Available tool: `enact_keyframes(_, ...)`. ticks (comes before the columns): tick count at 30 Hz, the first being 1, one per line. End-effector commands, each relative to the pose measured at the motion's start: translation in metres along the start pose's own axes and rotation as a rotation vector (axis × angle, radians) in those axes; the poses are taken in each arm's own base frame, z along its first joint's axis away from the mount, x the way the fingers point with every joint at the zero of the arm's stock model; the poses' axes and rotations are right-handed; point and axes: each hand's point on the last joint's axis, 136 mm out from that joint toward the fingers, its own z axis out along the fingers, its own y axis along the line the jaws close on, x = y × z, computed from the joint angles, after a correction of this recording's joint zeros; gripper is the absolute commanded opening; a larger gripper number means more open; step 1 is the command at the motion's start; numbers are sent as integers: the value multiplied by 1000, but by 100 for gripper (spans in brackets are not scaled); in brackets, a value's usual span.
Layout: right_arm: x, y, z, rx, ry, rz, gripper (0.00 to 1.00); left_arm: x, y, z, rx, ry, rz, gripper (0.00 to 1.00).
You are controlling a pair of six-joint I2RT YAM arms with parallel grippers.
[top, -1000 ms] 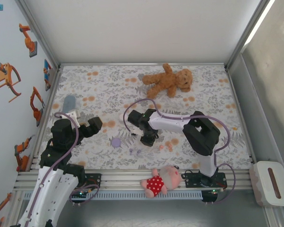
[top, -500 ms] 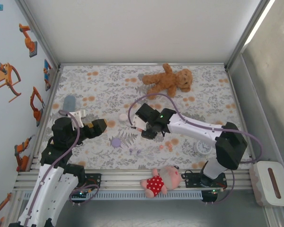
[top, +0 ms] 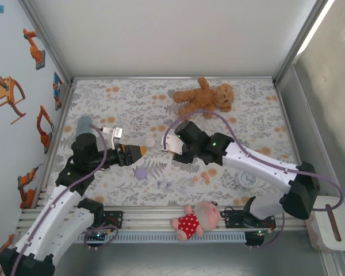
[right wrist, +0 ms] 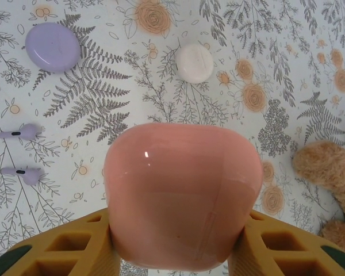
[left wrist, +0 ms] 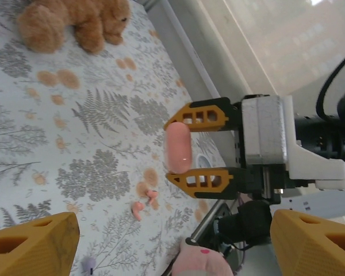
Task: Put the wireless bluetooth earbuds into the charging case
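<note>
The right claw (left wrist: 175, 148) clamps the coral case (right wrist: 183, 195) above the table (top: 98, 95); the left claw (top: 136, 152) gapes wide, empty, facing it. The lilac earbuds (right wrist: 17, 133) and pink earbuds (left wrist: 144, 204) lie loose on the near table, with open room toward the teddy (top: 202, 99) at the far edge.

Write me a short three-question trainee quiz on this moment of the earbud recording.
1. True or false: the right claw is shut on the coral case.
2. Which case lies nearest the lilac earbuds on the cloth? A) white case B) lilac case C) coral case
3. Fill in: the left claw has its jaws ____, with nothing held between them.
Key: 1 true; 2 B; 3 open.
</note>
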Motion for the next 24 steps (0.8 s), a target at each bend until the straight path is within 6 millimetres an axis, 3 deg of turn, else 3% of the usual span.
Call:
enact_keyframes(1,-14,-3,-13,5,-66,-14,39,-11,-28,8,92,0,62,85)
enact_keyframes(16,-26,-1,-28,-8,-145,12,39,1,-34,65,146,134,98,82)
enact_keyframes(24,-26,-1,-30,-8,-145,13,39,9,-38,83,162,193,110,72)
